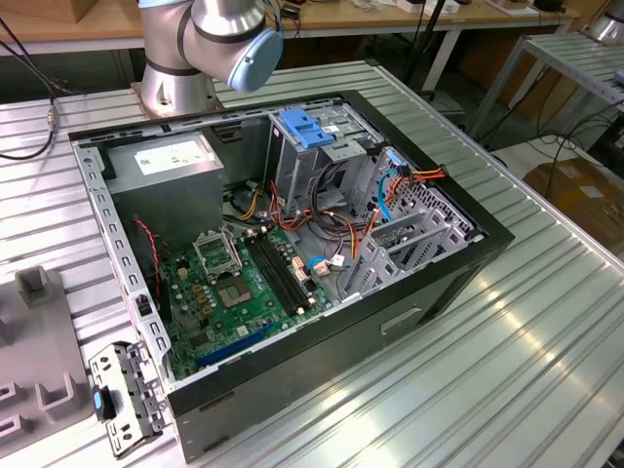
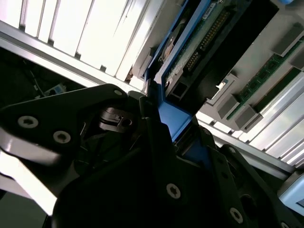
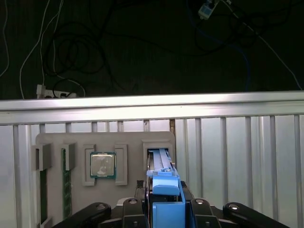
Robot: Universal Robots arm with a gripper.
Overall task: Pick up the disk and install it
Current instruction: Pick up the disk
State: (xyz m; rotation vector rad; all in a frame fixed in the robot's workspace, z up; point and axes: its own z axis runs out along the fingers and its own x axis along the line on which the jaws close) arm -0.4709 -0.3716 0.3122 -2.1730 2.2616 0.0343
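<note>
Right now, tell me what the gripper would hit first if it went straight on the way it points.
The flat silver-black disk with blue plastic rails, held between the black gripper's fingers. It stands on edge in a slot of the grey plastic tray, which probably comes next; depth is unclear.

The silver-grey robot arm (image 1: 216,27), capped pale blue at one joint, stands upright on its base. Its black gripper (image 3: 165,204) has both fingers (image 3: 199,211) clamped on the blue-railed disk (image 3: 165,187).
</note>
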